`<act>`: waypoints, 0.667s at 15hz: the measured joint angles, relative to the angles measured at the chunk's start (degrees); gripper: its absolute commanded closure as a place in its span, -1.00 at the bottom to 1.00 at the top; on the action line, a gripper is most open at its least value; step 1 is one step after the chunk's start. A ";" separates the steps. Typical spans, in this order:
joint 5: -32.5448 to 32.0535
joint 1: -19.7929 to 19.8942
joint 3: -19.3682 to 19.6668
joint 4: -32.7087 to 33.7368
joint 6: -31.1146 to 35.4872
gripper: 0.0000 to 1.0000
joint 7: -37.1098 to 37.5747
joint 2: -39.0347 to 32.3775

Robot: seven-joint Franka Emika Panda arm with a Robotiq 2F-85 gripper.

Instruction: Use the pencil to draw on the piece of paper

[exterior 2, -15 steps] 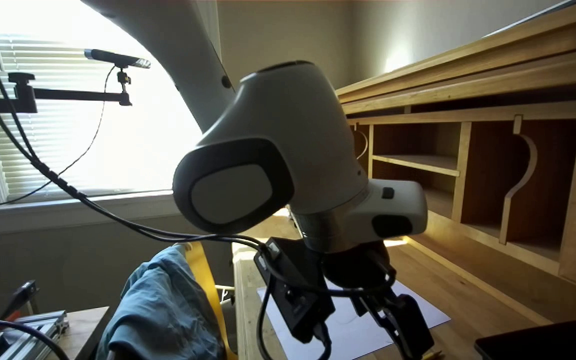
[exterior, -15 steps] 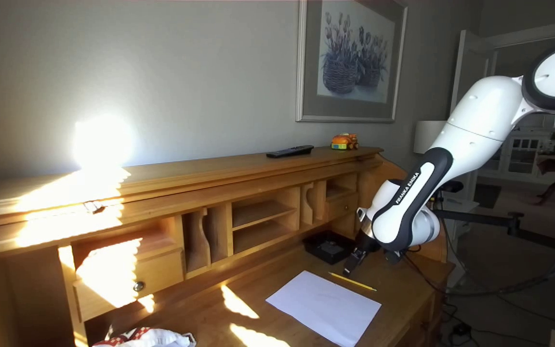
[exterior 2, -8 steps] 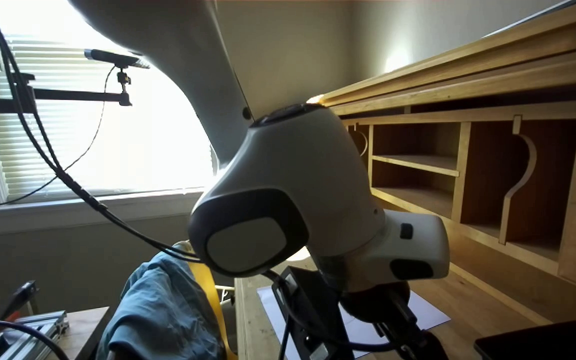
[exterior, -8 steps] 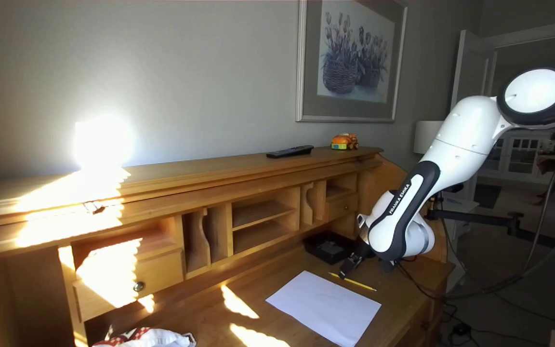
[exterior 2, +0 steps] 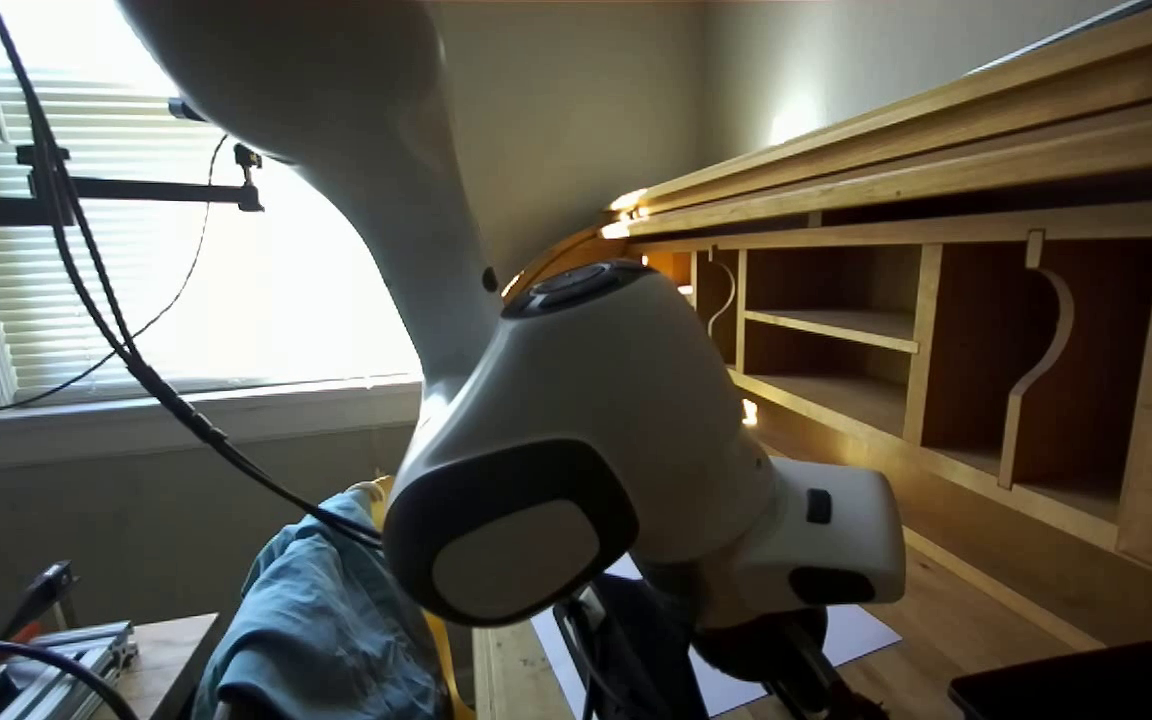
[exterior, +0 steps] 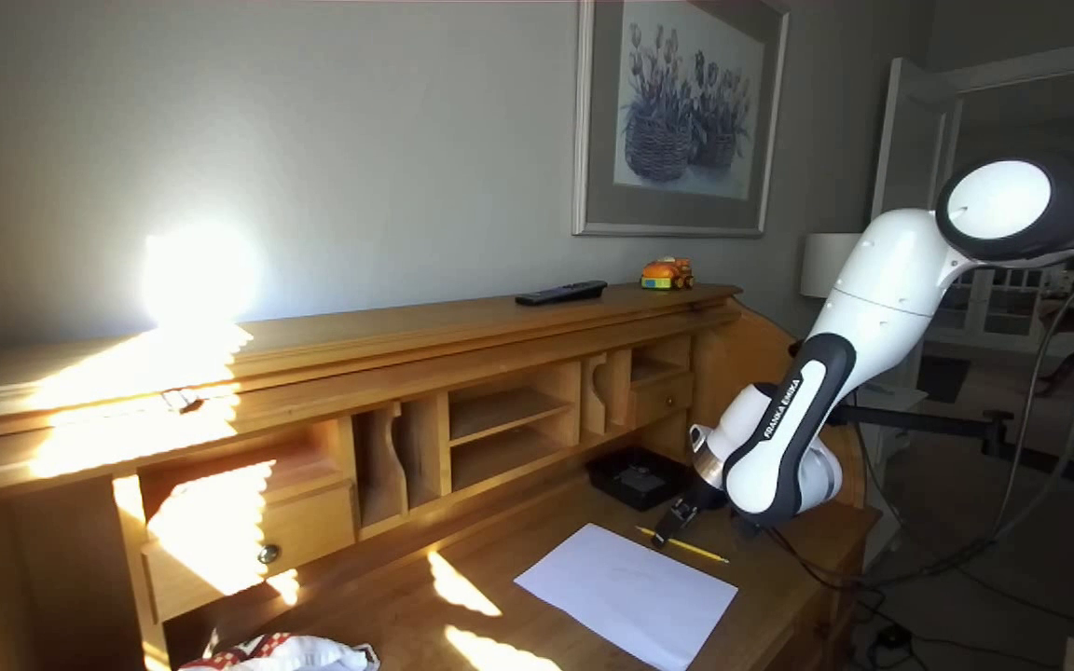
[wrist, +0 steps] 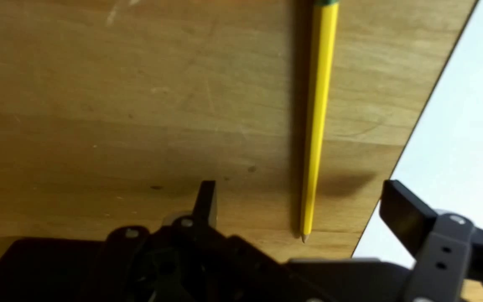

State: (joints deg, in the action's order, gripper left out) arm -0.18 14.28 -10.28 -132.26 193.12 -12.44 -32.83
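white letters (exterior: 781,410) on the arm (exterior: 887,270) read "franka emika" in an exterior view. the gripper (wrist: 302,199) had its fingers spread wide, with the pointed end of the yellow pencil (wrist: 318,119) seen between them. the pencil lay on the wooden desk (exterior: 528,536), just beside the white paper (exterior: 630,596).

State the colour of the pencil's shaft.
The pencil's shaft is yellow; it shows best in the wrist view.

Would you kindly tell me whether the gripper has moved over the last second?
Yes. In an exterior view, the gripper has shifted lower and slightly toward the paper, now overlapping the pencil in the picture.
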 measured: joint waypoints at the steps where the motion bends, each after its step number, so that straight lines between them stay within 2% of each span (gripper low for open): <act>1: -0.72 0.01 0.10 0.05 0.30 -1.00 0.44 -0.18; 3: -1.91 0.02 0.15 0.29 0.63 -0.94 1.21 -0.50; 5: -2.84 0.02 0.15 0.65 0.66 -0.48 1.75 -0.79; 8: -3.74 0.03 0.13 0.79 0.69 -0.03 2.06 -0.89; 10: -4.25 0.08 0.08 0.92 1.00 0.18 2.19 -0.86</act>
State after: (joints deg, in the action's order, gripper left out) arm -4.43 14.36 -10.20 -131.34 194.13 -10.26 -33.69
